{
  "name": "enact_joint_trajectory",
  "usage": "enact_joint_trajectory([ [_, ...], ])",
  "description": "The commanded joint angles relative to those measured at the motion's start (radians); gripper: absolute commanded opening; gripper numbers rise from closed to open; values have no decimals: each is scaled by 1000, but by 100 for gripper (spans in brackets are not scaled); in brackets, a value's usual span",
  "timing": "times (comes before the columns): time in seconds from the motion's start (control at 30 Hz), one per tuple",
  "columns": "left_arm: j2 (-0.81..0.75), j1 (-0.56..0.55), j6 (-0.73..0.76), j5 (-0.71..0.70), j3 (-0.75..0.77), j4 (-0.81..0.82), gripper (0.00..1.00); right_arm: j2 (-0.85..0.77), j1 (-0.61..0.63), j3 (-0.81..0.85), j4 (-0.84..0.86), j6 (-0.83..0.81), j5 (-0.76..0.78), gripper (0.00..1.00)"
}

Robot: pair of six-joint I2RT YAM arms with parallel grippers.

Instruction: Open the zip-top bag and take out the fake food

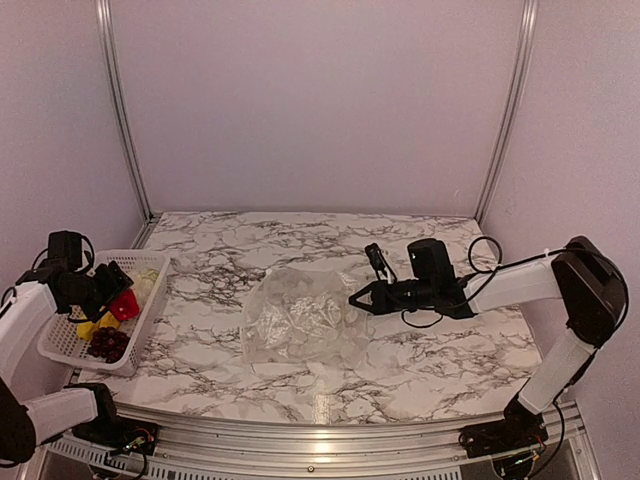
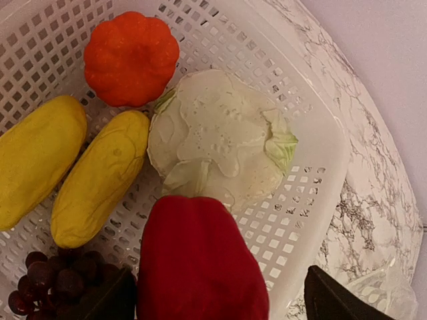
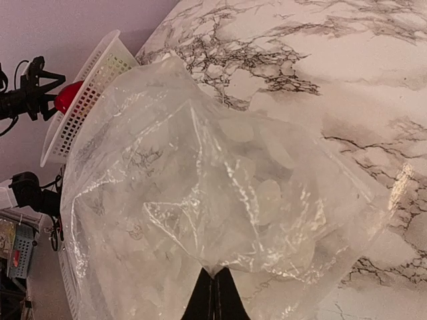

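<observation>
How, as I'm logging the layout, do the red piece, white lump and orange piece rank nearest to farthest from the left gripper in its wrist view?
From the left gripper:
1. red piece, between its fingers.
2. white lump, just beyond the red.
3. orange piece, farthest, upper left.

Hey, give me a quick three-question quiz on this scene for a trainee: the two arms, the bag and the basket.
1. True or false: the right end effector is shut on the zip-top bag.
2. What sits between the fingers of the left end effector? A) a green piece B) the red piece C) a blue piece
3. Fill in: the white basket holds ___ yellow pieces.
Key: 1 true; 2 B; 3 two.
</observation>
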Motion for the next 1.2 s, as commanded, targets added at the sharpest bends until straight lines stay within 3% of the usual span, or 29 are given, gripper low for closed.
enact_joint_trajectory([
  [0.0, 8, 12, -15, -34, 12, -52, 94, -46, -10, 20, -12, -28, -17, 0],
  [0.07, 22, 11, -6, -9, 30, -47, 98, -60, -10, 16, 1, -33, -29, 0],
  [0.3, 14, -1, 90, 153, 92, 14, 99, -99, -10, 29, 52, -69, -98, 0],
  [0.4, 0, -17, 108, 293, 109, 76, 99, -115, -7, 48, 51, -103, -123, 0],
  [0.67, 24, -311, 132, 335, 179, 267, 99, -147, 39, 105, -4, -223, -169, 0],
  [0.97, 210, -662, 288, 221, 400, 252, 99, -151, 142, 174, -91, -364, -171, 0],
  [1.17, 391, -819, 360, 237, 560, 236, 96, -174, 170, 186, -117, -404, -186, 0],
])
